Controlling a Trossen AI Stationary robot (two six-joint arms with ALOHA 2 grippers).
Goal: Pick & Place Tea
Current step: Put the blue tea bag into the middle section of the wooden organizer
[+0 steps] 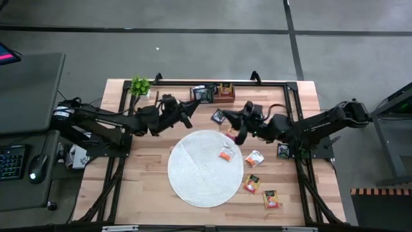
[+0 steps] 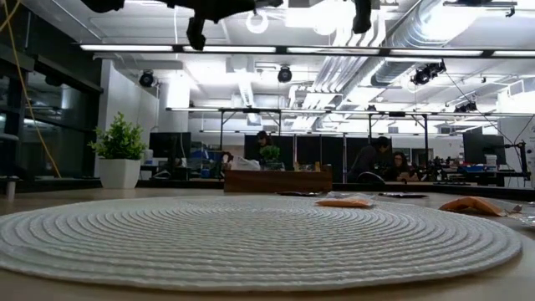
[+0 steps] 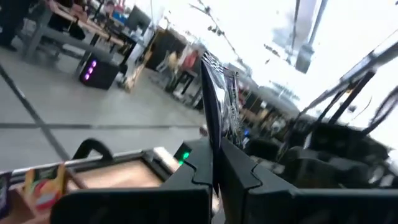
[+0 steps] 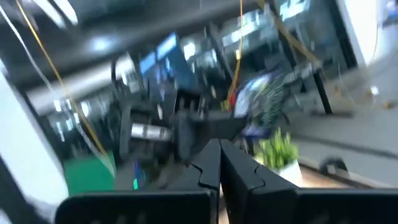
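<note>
we are counting the tea first: in the high view one white-and-orange sachet (image 1: 226,154) is lying on the round mat (image 1: 199,177), one more (image 1: 255,158) is sitting just off the mat's right edge, and two red-orange ones (image 1: 252,184) and (image 1: 270,199) are lying on the bare table (image 1: 145,187) toward its front right. one black sachet (image 1: 218,116) is lying between the mat and the wooden tray (image 1: 219,94), and another dark one (image 1: 283,151) is showing beside the right arm. more sachets are standing in the tray, but we cannot count them.

we are holding a black sachet (image 3: 221,99) upright with the left gripper (image 3: 216,163); its fingers are clenched on the sachet's lower edge. in the high view the left gripper (image 1: 182,111) is hanging over the back of the table, left of the tray and near the small potted plant (image 1: 140,86). the right gripper (image 1: 242,124) is hanging over the mat's back right edge; in its wrist view its fingers (image 4: 239,171) are pressed together with nothing between them.

the low view is cutting both arms off at the top, so only dark parts are showing there. the tray (image 2: 277,181) is standing beyond the mat (image 2: 251,238), with its contents hard to make out. the left half of the table is lying open.
</note>
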